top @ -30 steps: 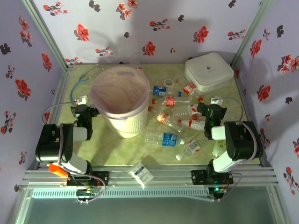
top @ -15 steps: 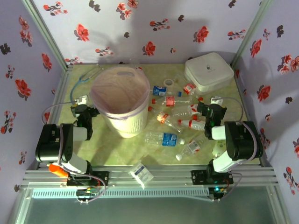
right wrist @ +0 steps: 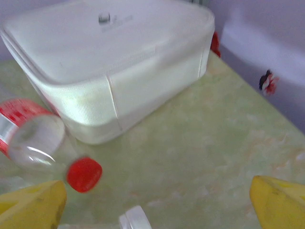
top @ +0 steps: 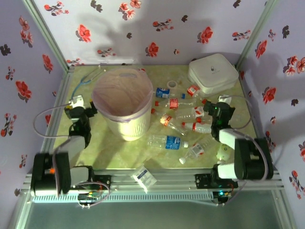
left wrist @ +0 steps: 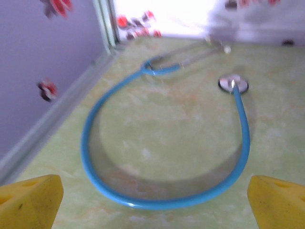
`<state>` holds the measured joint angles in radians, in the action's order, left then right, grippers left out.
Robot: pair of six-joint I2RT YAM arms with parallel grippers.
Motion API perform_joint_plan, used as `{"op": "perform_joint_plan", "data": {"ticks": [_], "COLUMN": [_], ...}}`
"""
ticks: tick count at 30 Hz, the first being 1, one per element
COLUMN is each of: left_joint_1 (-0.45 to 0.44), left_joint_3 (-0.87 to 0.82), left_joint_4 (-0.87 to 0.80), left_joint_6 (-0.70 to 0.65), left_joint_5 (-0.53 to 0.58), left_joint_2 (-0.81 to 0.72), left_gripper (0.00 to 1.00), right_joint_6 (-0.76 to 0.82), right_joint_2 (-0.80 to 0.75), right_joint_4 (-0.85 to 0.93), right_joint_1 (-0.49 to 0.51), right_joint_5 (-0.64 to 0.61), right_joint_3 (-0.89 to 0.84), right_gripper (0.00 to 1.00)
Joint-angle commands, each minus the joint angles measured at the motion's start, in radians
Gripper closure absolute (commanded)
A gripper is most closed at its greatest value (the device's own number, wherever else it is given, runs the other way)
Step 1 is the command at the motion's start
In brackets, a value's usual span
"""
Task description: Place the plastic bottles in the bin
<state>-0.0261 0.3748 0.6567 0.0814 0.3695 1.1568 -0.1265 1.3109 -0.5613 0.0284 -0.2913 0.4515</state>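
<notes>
Bottles (top: pixel 177 120) lie scattered on table (top: pixel 114 153) beside bin (top: pixel 122 104); none visibly binned. Left pincer (left wrist: pixel 152 196), right pincer (right wrist: pixel 155 200) spread, empty. Task seemingly unstarted.

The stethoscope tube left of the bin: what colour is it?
The stethoscope tube is light blue, clearest in the left wrist view.
</notes>
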Motion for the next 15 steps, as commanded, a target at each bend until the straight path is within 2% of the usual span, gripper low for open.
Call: {"op": "perform_joint_plan", "data": {"ticks": [1, 4, 6, 10, 13, 15], "left_joint_1": [0.003, 0.012, 0.015, 0.015, 0.015, 0.015], "left_joint_3": [0.088, 0.185, 0.259, 0.394, 0.53, 0.615], "left_joint_4": [-0.39, -0.768, -0.99, -1.2, -1.333, -1.386], "left_joint_6": [0.067, 0.253, 0.372, 0.415, 0.408, 0.401], "left_joint_5": [0.174, 0.231, 0.224, 0.11, 0.022, -0.049], "left_joint_2": [-0.172, -0.304, -0.366, -0.412, -0.4, -0.393], "left_gripper": [0.0, 0.0, 0.0, 0.0, 0.0, 0.0], "right_joint_6": [-0.067, -0.203, -0.269, -0.328, -0.339, -0.36], "right_joint_2": [-0.139, -0.165, -0.16, -0.181, -0.185, -0.164], "right_joint_4": [0.397, 0.911, 1.145, 1.33, 1.359, 1.341], "right_joint_1": [0.005, -0.02, -0.06, -0.121, -0.171, -0.212], "right_joint_5": [-0.077, -0.186, -0.157, -0.078, -0.034, 0.062], "right_joint_3": [0.136, 0.34, 0.426, 0.447, 0.407, 0.383], "right_gripper": [0.01, 0.01, 0.01, 0.01, 0.01, 0.01]}}
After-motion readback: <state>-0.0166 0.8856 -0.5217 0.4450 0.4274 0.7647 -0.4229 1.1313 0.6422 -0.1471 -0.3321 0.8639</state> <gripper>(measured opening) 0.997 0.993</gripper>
